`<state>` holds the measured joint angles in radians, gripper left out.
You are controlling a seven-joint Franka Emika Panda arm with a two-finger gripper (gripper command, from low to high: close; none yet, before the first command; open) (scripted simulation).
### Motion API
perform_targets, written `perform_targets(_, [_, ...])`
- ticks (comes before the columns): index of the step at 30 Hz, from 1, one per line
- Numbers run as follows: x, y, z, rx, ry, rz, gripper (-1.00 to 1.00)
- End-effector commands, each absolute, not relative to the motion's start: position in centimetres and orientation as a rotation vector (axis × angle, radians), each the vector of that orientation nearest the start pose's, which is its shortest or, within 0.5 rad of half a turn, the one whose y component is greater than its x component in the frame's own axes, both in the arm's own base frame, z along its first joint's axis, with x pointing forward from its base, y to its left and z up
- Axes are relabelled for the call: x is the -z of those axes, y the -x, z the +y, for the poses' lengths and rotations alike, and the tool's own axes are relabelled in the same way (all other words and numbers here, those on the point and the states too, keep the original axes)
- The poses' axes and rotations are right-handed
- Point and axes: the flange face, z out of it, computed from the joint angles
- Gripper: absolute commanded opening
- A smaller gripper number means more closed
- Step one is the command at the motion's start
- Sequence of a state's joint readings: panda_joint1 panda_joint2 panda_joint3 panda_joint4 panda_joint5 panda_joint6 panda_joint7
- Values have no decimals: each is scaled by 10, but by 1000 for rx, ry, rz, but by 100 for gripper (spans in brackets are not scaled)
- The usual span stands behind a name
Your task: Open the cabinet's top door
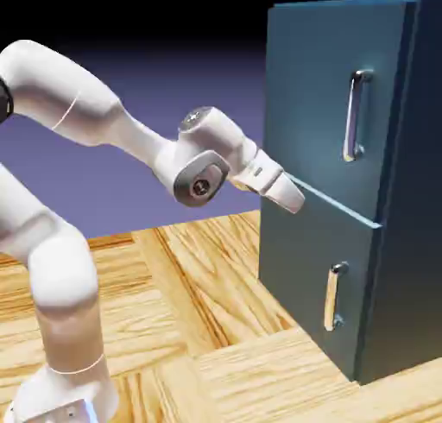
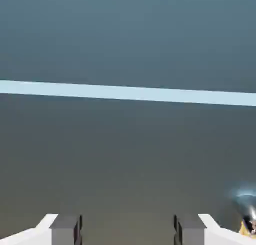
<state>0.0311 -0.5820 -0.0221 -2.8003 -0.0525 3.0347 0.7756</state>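
well, gripper: open, the two grey fingertips of the gripper (image 2: 128, 230) standing well apart, with the dark face of the lower door showing between them in the hand view.
cabinet: the tall dark teal cabinet (image 1: 414, 162) stands in front of the gripper, towards the exterior view's right.
top door: the top door (image 1: 315, 85) is shut, its flat panel rising above and to the exterior view's right of the gripper.
silver handle: the long upright silver handle (image 1: 352, 119) is on that door, above the gripper and well over to the exterior view's right of it.
lower door: the lower door (image 1: 302, 266) is shut too, mostly below the gripper and to its right in the exterior view.
tan-gold handle: the tan-gold handle (image 1: 331, 299) is lower than the gripper, to the exterior view's right; part of it shows beside the right-hand tip in the hand view.
pale strip: the pale strip (image 2: 128, 93) between the doors crosses the hand view above both tips, slightly slanted.
arm: the white arm (image 1: 78, 93) reaches in from the exterior view's left, the gripper tilted downward at its end.
contact: cannot tell whether the gripper touches the cabinet.
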Motion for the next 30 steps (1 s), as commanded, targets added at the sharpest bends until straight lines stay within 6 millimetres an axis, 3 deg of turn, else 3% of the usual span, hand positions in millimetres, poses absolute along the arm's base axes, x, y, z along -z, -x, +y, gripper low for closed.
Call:
perform_targets(1, [-475,-389,9,1082,2466,914,0])
perform_targets(16, [-568,-371,18,1349,2303,743,0])
perform_targets(30, [-615,-350,-13,1553,2096,673,0])
